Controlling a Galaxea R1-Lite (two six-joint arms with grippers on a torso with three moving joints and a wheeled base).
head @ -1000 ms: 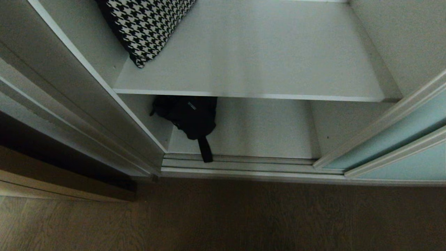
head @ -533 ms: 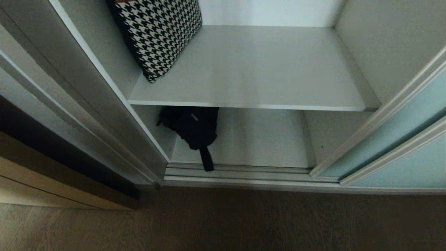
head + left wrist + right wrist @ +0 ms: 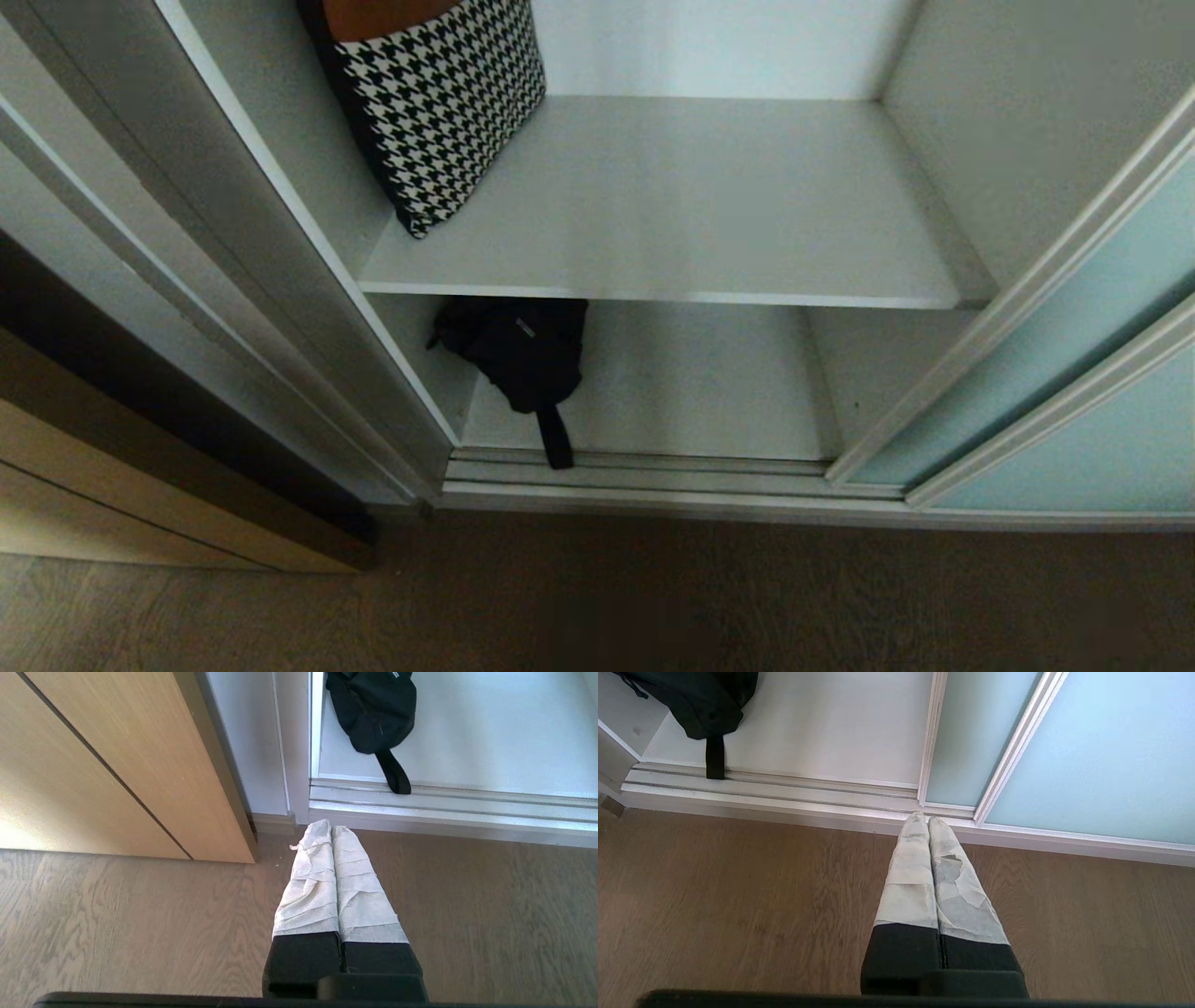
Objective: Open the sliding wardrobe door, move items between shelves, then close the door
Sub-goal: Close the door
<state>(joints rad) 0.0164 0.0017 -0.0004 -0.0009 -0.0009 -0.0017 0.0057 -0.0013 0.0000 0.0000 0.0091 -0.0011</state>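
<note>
Wardrobe, door drawn aside to the right: the sliding door (image 3: 1046, 373), pale aqua glass in a silver frame, stands clear of the opening, so the opening step reads as done. Change noted over the last second: the whole head view has slid downward in the picture, the upper shelf (image 3: 672, 224) now showing its back wall and more of the houndstooth cushion (image 3: 439, 112); this is the camera tilting up with the torso, not the things moving. Cushion: leaning at the shelf's left edge against the left side wall, its lower corner near the front left corner of the shelf, with an orange-brown patch visible at its top. Black bag (image 3: 523, 355): on the bottom shelf (image 3: 691, 392) below, at the left side, partly tucked under the upper shelf's front edge; its strap (image 3: 555, 439) trails forward over the floor track (image 3: 653, 467). Left gripper (image 3: 331, 828): parked low over the wood floor (image 3: 653, 597) just before the track's left end, beside the tan cabinet (image 3: 93, 765), fingers together, holding nothing. Right gripper (image 3: 923, 819): parked likewise before the track near the door's frame, fingers together, empty. Judgement: neither arm is at work; the robot appears to be surveying the shelves before moving items, and the strap lying across the track would likely foul the door on closing unless the bag is lifted away.
</note>
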